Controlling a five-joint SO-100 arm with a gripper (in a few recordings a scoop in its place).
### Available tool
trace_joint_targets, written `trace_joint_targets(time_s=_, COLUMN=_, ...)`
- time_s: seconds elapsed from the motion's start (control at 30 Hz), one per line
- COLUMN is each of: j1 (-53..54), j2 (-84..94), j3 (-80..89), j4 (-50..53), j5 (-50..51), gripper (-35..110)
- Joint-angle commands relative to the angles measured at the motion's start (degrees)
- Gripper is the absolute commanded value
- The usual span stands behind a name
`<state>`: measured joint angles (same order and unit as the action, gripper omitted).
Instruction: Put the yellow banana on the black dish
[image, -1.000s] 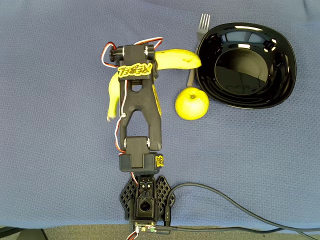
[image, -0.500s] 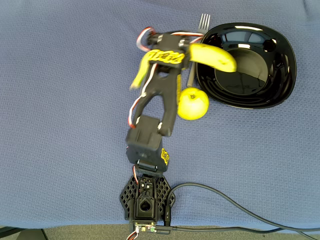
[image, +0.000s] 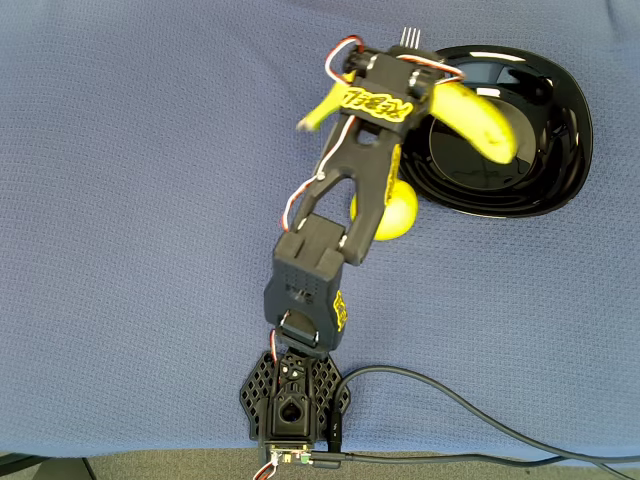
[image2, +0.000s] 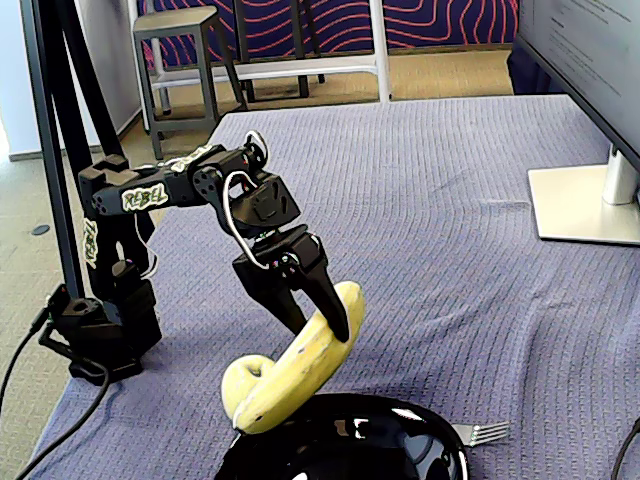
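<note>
**Banana swung out over the dish**

Since the last frame I've seen the arm (image: 345, 190) swing further to the right in the overhead view, and the yellow banana (image: 478, 118) has gone with it: where its tip only reached the dish's near edge, it now lies well over the deep centre.

The blue cloth surface (image: 130, 200) carries everything. The black arm stretches from its base at the bottom edge up toward the black dish (image: 560, 150), which sits at the upper right in the overhead view. In the fixed view the dish (image2: 340, 445) is at the bottom edge, glossy and dark.

My hand (image2: 318, 305) is clamped on the banana (image2: 300, 365) partway along its length, its fingers pinching it from either side. The banana hangs tilted in the air, its lower end just above the dish rim, not resting on it as far as I can tell.

A yellow-green apple (image: 398, 212) sits on the cloth just beside the dish, partly under the arm. The tines of a fork (image2: 480, 432) show close beside the dish.
</note>
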<state>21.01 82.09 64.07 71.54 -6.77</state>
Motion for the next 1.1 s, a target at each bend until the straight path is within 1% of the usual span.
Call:
trace_joint_targets(time_s=0.0, j1=2.9, j2=0.1, j3=-9.1, j4=-0.3, j5=0.1, gripper=0)
trace_joint_targets(time_s=0.23, j1=8.4, j2=-1.6, j3=-12.7, j4=-0.4, j5=-0.6, gripper=0)
trace_joint_targets(time_s=0.57, j1=15.2, j2=-9.8, j3=-17.6, j4=-2.5, j5=-2.1, gripper=0)
trace_joint_targets(time_s=1.07, j1=13.8, j2=-22.3, j3=-31.4, j4=-2.4, j5=-1.4, gripper=0)
